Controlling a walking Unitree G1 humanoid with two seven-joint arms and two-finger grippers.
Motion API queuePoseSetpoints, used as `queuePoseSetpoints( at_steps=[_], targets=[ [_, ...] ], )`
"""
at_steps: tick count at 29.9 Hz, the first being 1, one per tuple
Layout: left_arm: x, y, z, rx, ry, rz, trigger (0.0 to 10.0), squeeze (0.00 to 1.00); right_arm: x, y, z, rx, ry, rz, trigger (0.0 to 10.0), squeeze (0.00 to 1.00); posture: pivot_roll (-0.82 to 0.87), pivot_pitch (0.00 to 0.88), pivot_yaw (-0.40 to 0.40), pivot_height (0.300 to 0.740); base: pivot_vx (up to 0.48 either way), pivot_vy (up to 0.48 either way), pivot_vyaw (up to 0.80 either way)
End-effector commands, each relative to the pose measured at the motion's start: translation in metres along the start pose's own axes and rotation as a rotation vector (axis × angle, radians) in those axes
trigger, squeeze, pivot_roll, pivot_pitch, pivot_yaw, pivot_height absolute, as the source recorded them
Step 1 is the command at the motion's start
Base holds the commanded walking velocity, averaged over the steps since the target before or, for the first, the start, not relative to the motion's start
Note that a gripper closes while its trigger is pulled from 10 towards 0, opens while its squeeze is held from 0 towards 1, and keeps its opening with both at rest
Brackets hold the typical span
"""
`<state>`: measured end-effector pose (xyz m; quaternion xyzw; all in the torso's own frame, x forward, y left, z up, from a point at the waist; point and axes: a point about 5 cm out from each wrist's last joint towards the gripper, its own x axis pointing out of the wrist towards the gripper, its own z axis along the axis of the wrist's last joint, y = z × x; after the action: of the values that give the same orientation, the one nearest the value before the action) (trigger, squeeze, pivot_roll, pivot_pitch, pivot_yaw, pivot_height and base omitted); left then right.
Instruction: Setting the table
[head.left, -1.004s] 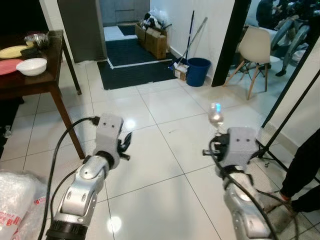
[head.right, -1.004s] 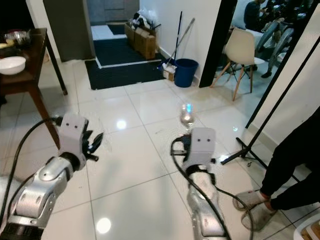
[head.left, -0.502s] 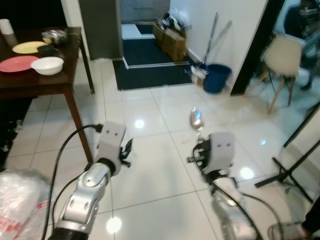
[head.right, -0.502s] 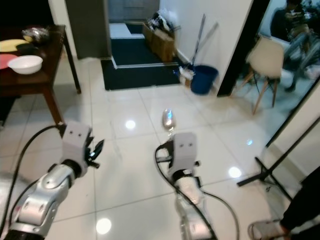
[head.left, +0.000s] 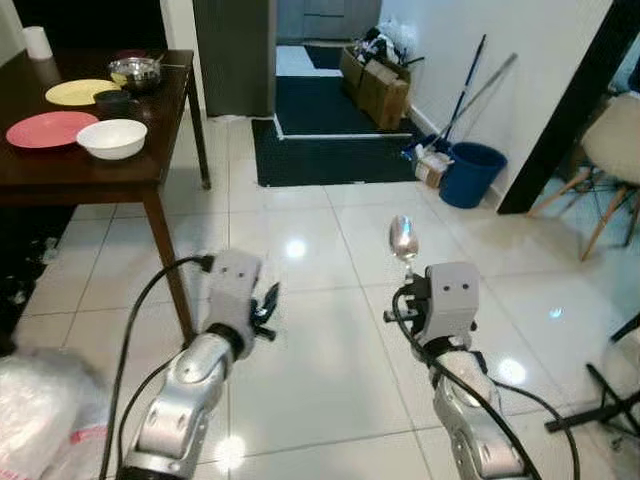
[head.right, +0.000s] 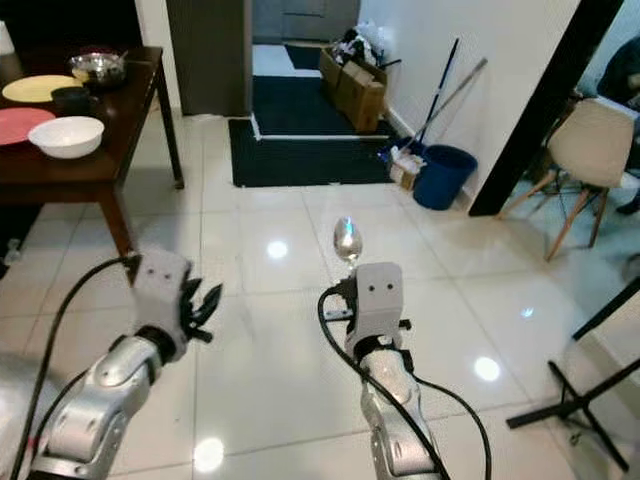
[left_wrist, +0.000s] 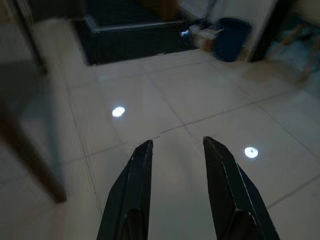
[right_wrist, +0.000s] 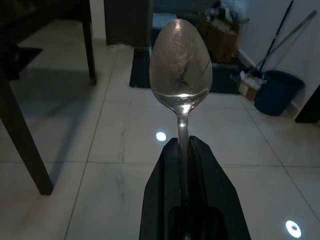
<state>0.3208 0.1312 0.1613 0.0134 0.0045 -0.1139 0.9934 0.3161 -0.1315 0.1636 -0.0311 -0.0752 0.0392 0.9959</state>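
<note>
My right gripper (right_wrist: 183, 145) is shut on the handle of a shiny metal spoon (right_wrist: 180, 67), whose bowl (head.left: 404, 238) stands upright above the wrist over the white tiled floor. My left gripper (left_wrist: 176, 145) is open and holds nothing, out over the floor near a leg of the table. The dark wooden table (head.left: 75, 175) stands at the far left. On it are a white bowl (head.left: 112, 138), a pink plate (head.left: 50, 129), a yellow plate (head.left: 82, 92), a small dark bowl (head.left: 112, 101) and a metal bowl (head.left: 137, 71).
A dark doormat (head.left: 340, 152) lies before a doorway ahead. A blue bin (head.left: 472, 173), mops and cardboard boxes (head.left: 377, 82) stand by the right wall. A light chair (head.left: 612, 170) is at far right, a stand's black legs (head.right: 565, 408) at lower right, and a plastic bag (head.left: 35, 405) at lower left.
The camera has turned left, so the table now shows more fully and the chair sits at the right edge. The spoon stays upright in my right gripper.
</note>
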Motion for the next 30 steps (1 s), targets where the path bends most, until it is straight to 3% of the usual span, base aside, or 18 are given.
queuePoseSetpoints(
  at_steps=[1, 14, 30],
  targets=[
    [-0.001, 0.000, -0.007, -0.034, 0.018, 0.013, 10.0, 0.00, -0.001, -0.006, -0.003, -0.020, 0.018, 0.000, 10.0, 0.00, 0.03, 0.128, -0.016, 0.740, 0.480, 0.000, 0.00],
    [0.007, -0.019, 0.000, -0.062, -0.020, -0.039, 10.0, 0.00, 0.001, -0.019, 0.003, -0.049, 0.004, -0.035, 10.0, 0.00, -0.01, 0.129, -0.015, 0.740, 0.480, 0.000, 0.00],
    [0.011, -0.022, 0.003, -0.056, -0.031, -0.060, 10.0, 0.00, -0.002, -0.019, 0.001, -0.031, 0.008, -0.058, 10.0, 0.00, -0.02, 0.127, 0.005, 0.740, 0.480, 0.000, 0.00]
  ],
)
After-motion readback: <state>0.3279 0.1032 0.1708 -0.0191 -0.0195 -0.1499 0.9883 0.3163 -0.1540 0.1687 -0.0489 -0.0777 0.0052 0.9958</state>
